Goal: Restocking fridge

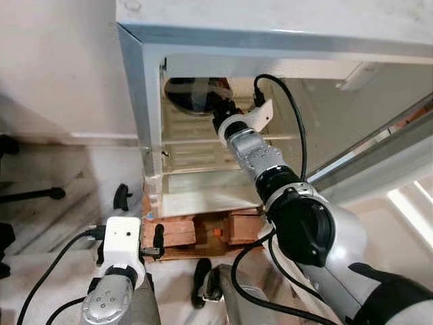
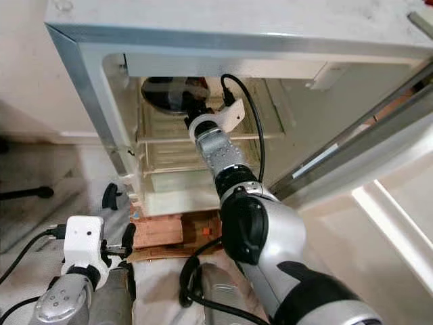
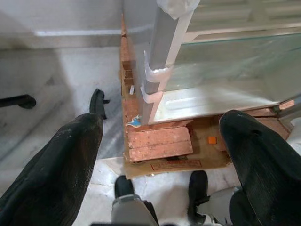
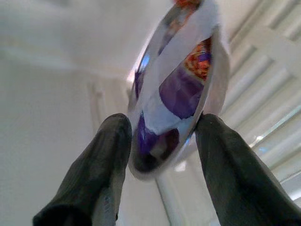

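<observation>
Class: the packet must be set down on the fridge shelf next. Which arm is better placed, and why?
The right. Its claw already grips the packet inside the fridge, above the shelf. The left claw hangs open, well above the floor.

Soft, even daylight is filling the room and the open fridge (image 1: 203, 156); its upper back corner is sitting in shadow. Close up, the right wrist picture is blurring, washed pale.

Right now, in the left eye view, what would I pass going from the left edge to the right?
Black chair leg on the floor → left gripper's white wrist housing → fridge's grey left edge → brick under the fridge → right gripper holding a dark packet → open fridge door.
</observation>
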Controlling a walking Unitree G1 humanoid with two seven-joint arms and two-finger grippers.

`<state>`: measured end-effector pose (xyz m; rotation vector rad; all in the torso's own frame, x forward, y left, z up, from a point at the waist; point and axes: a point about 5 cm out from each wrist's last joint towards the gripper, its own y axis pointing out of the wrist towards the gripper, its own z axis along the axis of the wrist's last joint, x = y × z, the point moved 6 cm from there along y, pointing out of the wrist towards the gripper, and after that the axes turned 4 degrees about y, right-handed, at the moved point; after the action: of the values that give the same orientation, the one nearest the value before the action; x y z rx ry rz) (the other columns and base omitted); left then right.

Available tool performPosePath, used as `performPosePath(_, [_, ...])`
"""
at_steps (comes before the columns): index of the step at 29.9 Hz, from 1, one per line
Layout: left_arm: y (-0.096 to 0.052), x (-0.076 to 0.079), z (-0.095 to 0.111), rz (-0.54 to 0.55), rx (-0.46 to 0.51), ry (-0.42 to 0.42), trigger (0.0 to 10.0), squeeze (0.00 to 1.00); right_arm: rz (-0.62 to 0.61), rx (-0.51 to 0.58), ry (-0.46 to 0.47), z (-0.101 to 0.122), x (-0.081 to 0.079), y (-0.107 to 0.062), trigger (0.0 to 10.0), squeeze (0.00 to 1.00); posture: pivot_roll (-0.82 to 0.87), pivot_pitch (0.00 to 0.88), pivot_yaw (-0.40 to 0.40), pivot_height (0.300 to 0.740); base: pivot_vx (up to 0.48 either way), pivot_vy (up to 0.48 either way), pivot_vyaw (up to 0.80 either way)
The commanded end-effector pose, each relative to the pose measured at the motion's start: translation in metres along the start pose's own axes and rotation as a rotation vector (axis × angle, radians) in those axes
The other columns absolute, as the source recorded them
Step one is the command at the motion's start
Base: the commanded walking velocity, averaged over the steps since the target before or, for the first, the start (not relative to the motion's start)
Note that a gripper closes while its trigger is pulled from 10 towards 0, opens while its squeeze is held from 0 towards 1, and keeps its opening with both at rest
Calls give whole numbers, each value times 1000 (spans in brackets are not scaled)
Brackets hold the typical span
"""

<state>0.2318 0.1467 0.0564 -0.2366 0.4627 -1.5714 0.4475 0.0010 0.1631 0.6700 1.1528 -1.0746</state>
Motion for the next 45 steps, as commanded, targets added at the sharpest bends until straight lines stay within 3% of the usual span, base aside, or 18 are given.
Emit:
performPosePath(1, [1,0,-7,1,-22,12,10000,0,1,-160,26,-74,5,-6,10000,1000,299,228,-201,740,0,0,0])
performPosePath(5, [9,-4,-1,10,-1,39,10000,0,-18,-175,-89,-57,32,-13,10000,1000,288,196,-184,740,0,0,0])
performPosePath(12, [22,-10,7,12,28,63,10000,0,5,-200,-198,-43,54,-22,10000,1000,264,154,-162,740,0,0,0])
performPosePath(16, [35,-12,14,-6,57,81,10000,0,49,-222,-381,-26,75,-35,10000,1000,225,107,-128,740,0,0,0])
performPosePath(21, [40,-9,25,-26,107,78,10000,0,111,-181,-533,-12,81,-51,10000,1000,203,73,-102,740,0,0,0])
performPosePath(23, [41,-9,26,-29,118,62,10000,0,124,-174,-634,-9,86,-63,10000,1000,196,64,-95,740,0,0,0])
performPosePath(24, [42,-8,23,-32,108,64,10000,0,118,-179,-691,-9,92,-69,10000,0,187,51,-86,740,0,0,0])
performPosePath(26, [45,-7,19,-34,95,71,10000,0,103,-167,-765,-6,101,-80,10000,0,179,37,-78,740,0,0,0])
performPosePath(27, [49,-5,17,-41,88,71,10000,0,53,-133,-760,1,111,-90,10000,0,169,25,-70,740,0,0,0])
performPosePath(32, [56,-5,27,-33,130,89,10000,0,-21,-89,-858,12,123,-107,10000,0,155,7,-60,740,0,0,0])
performPosePath(38, [62,-10,35,-10,152,68,10000,0,-80,-46,-886,24,127,-114,10000,0,143,0,-53,740,-260,0,0])
performPosePath(40, [64,-8,35,-14,149,83,10000,0,-103,-75,-931,23,133,-118,10000,0,143,0,-52,740,-281,0,0])
performPosePath(45, [68,-2,35,-38,151,97,10000,0,-102,-98,-928,19,134,-117,10000,0,138,0,-48,740,-299,0,0])
